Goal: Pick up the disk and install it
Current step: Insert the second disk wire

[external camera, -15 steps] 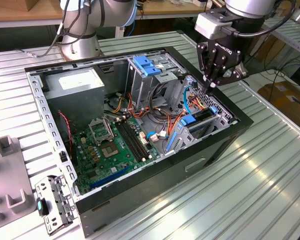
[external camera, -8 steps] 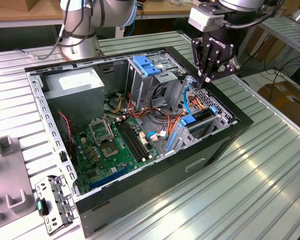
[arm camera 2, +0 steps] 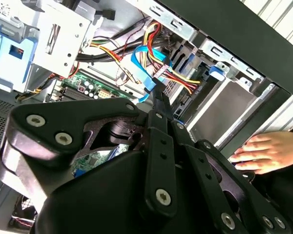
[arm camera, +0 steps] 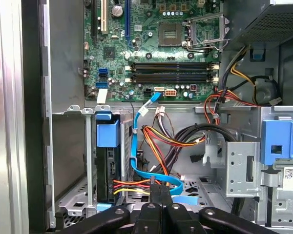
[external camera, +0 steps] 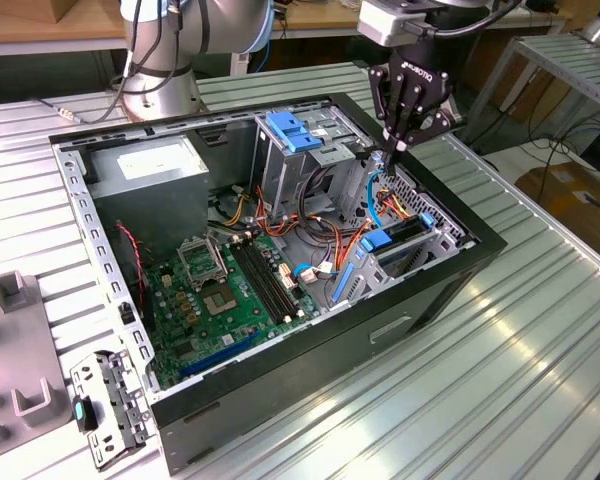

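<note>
blue-railed disk (arm camera: 107,165) sits edgewise in your case's (external camera: 460,262) corner bay, so the gripper (external camera: 398,148), jaws pressed together, holds the flat blue cable.

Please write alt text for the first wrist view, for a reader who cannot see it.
The pincer, fingers together, hangs inside an open computer case by a flat blue cable. Beside it the disk sits on edge in a drive bay under a blue tab; the green motherboard lies beyond.
</note>
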`<state>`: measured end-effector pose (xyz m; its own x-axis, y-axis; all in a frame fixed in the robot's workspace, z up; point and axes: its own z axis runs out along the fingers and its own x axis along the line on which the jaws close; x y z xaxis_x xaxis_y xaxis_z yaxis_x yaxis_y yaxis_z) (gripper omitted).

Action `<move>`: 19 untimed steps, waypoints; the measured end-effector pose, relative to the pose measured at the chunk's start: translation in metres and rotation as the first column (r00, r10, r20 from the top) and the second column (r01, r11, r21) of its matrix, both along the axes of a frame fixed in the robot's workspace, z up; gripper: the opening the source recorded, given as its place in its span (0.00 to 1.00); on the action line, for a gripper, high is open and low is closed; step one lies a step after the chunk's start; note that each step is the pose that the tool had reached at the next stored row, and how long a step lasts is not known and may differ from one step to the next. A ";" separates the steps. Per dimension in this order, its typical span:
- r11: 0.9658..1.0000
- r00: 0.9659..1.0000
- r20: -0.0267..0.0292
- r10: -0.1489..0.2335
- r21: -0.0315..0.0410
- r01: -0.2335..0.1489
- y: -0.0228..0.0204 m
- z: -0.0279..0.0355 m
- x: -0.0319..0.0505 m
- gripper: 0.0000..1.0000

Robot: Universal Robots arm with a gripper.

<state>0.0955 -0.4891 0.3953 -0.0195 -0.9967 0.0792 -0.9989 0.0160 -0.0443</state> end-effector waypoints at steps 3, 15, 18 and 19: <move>1.000 1.000 0.000 0.000 0.000 0.000 0.0001 -0.0001 0.0000 0.11; 1.000 1.000 0.000 0.000 -0.009 0.000 0.0010 -0.0001 0.0000 0.11; 1.000 1.000 0.000 0.000 -0.010 0.000 0.0010 -0.0001 0.0000 0.11; 1.000 1.000 0.000 0.000 -0.010 0.000 0.0010 -0.0001 0.0000 0.11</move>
<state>0.0955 -0.4881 0.3952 -0.0196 -0.9958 0.0889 -0.9989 0.0157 -0.0444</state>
